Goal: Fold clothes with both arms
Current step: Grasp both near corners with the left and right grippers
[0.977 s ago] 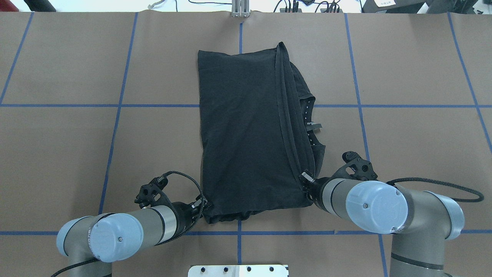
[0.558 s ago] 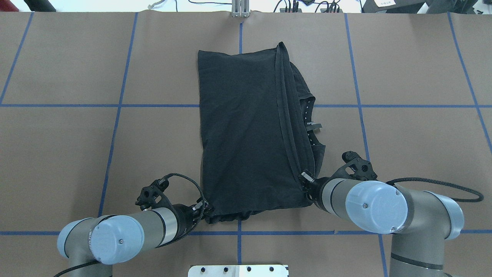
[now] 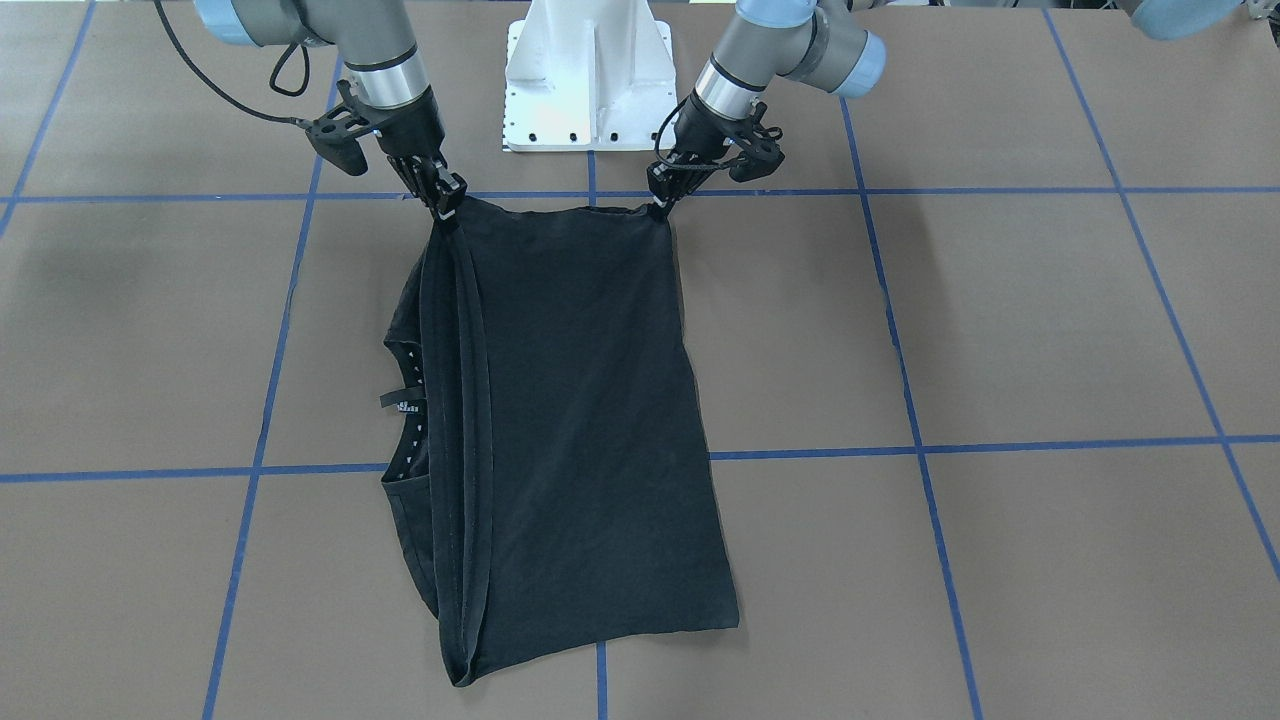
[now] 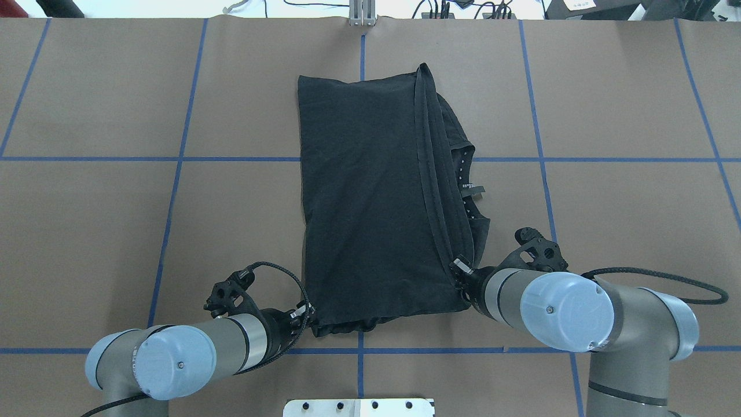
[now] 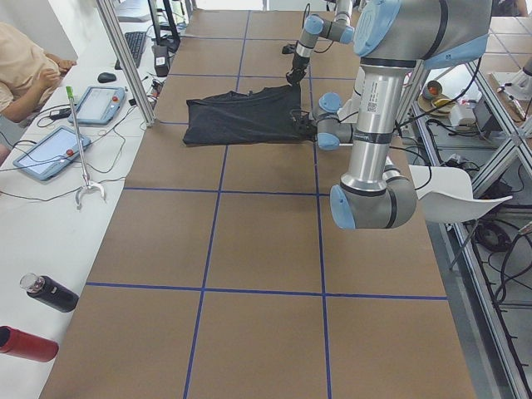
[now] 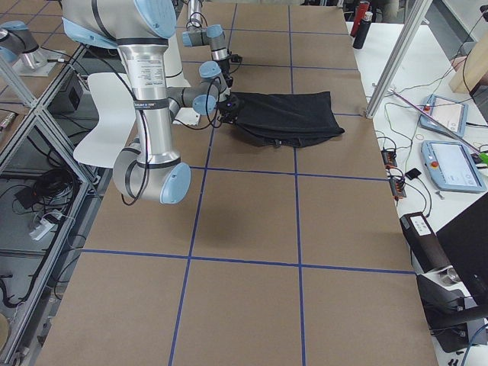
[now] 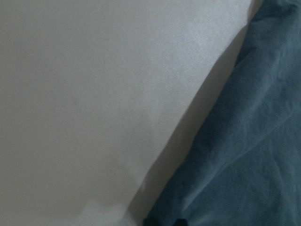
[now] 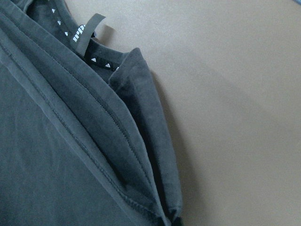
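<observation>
Black T-shirt (image 4: 370,197) lay flat at the middle of the brown table (image 4: 231,220), folded lengthwise with its long axis running away from the robot. The collar with its hang loop (image 4: 473,190) poked out from under the hemmed layers on the robot's right side. The left gripper (image 4: 307,313) was still closing on the shirt's near-left corner and the right gripper (image 4: 460,269) was clamped tight on the near-right corner where the hems bunch, both low at the robot's end of the cloth, with the near edge stretched fairly straight between them in the front-facing view.
</observation>
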